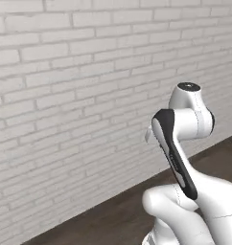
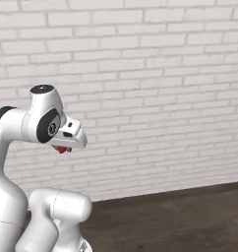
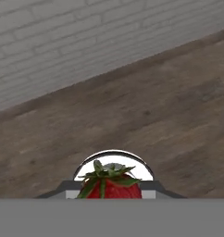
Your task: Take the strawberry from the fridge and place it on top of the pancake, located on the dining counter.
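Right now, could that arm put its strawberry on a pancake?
Probably not yet. The jaws are shut on the strawberry, but ahead there is a brick wall and dark wood floor, with no pancake within reach; the base would likely have to drive first.

The wall (image 2: 155,74) is matt, whitewashed brick with rough, shallow joints. The floor (image 3: 132,106) is dark wood planking, grainy and dull. The strawberry (image 3: 110,187) looks glossy red with matt green leaves at twelve o'clock.

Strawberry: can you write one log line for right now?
gripper: shut on strawberry | carried above dark wood floor | facing white brick wall
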Available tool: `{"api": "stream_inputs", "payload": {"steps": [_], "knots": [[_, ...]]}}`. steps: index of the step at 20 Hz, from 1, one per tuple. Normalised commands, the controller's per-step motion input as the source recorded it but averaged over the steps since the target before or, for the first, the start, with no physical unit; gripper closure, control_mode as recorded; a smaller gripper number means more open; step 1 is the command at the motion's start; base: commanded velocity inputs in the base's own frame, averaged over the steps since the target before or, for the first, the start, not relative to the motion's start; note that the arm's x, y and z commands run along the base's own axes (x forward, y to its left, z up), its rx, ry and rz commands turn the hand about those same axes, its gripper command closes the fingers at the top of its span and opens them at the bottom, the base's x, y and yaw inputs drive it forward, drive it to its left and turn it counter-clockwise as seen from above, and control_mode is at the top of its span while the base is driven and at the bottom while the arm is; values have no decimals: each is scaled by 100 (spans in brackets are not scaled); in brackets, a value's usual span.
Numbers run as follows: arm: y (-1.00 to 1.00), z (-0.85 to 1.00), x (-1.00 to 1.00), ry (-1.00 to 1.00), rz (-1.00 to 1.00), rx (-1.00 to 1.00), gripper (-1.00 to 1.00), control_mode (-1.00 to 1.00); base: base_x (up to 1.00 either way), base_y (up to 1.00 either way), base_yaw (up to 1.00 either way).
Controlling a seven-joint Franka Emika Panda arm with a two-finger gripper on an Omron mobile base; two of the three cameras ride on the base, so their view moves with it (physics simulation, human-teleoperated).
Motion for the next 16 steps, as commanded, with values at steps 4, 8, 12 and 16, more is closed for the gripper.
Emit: {"api": "stream_inputs", "payload": {"steps": [4, 8, 12, 16], "knots": [[0, 0, 0, 0, 0, 0, 100, 100, 90, 0, -65], [0, 0, 0, 0, 0, 0, 100, 100, 90, 0, -65], [0, 0, 0, 0, 0, 0, 100, 100, 63, 0, -74], [0, 0, 0, 0, 0, 0, 100, 100, 43, 0, -81]]}}
